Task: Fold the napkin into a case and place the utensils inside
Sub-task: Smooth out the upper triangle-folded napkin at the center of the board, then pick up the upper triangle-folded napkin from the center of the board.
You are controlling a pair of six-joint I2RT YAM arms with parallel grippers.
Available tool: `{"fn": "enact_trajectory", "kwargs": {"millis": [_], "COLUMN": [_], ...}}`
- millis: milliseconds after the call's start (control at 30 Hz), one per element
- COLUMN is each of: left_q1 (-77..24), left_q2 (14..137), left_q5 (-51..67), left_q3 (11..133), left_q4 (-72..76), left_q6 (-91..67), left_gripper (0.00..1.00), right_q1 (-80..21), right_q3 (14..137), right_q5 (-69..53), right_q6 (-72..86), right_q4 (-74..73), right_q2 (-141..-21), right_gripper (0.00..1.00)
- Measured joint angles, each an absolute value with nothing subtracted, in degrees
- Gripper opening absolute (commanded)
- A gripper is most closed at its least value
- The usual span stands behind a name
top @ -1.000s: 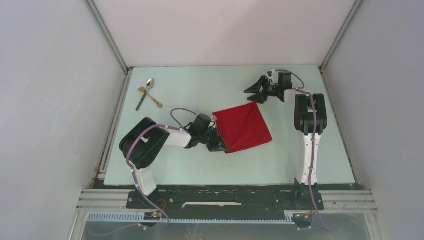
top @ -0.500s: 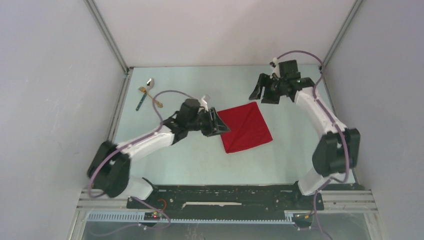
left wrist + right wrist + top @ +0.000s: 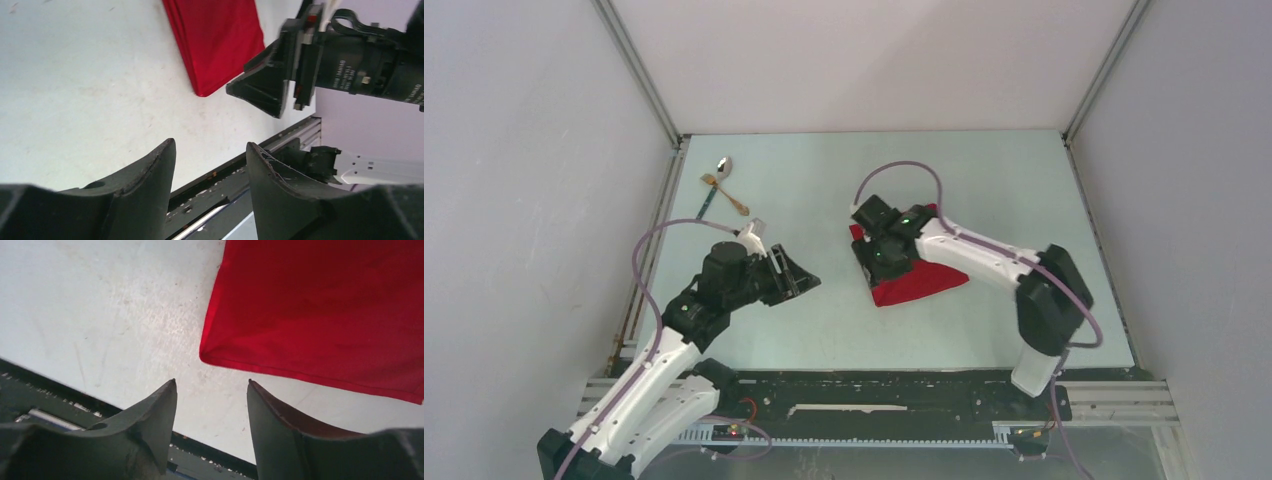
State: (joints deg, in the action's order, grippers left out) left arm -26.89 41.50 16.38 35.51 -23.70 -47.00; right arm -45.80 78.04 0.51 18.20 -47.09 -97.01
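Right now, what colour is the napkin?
The napkin is plain bright red, clearest in the right wrist view.

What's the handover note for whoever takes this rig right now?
Left gripper: open, empty, over the table left of the napkin.
Right gripper: open, empty, low at the napkin's near-left corner, not gripping it.
Napkin: flat mid-table, roughly square. Its layered edge suggests at least one fold.
Teal-handled spoon, fork: clustered at the far-left corner, untouched.
Done: at most a first fold.
Left: finish the folding, then slip both pieces inside.
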Motion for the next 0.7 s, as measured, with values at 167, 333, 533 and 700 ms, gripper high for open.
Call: {"fn": "enact_trajectory", "kwargs": {"millis": [167, 333, 533, 700], "left_q1": [-25.8, -24.8, -23.2, -21.9], "left_q2": [38.9, 39.0, 40.1, 41.2], "left_q5": [15.4, 15.6, 17.0, 18.5], "left_q3": [33.5, 31.7, 29.0, 28.4], "left_q4": [-27.3, -27.2, -25.3, -24.1], "left_q6": [-46.3, -46.0, -46.0, -46.0], "left_gripper": [0.59, 0.59, 0.59, 0.59], "right_q1": [-51.1, -52.7, -52.2, -51.1], "right_q3": [86.2, 89.4, 89.4, 89.4], "right_q5": [5.0, 7.2, 7.2, 7.0], "right_q6": [17.4, 16.6, 15.7, 15.5], "right_q4": [-50.5, -51.5, -51.7, -51.6], "right_q2": [-109.4, -114.7, -115.4, -115.9], "right_gripper": [0.66, 0.54, 0.42, 0.36]}}
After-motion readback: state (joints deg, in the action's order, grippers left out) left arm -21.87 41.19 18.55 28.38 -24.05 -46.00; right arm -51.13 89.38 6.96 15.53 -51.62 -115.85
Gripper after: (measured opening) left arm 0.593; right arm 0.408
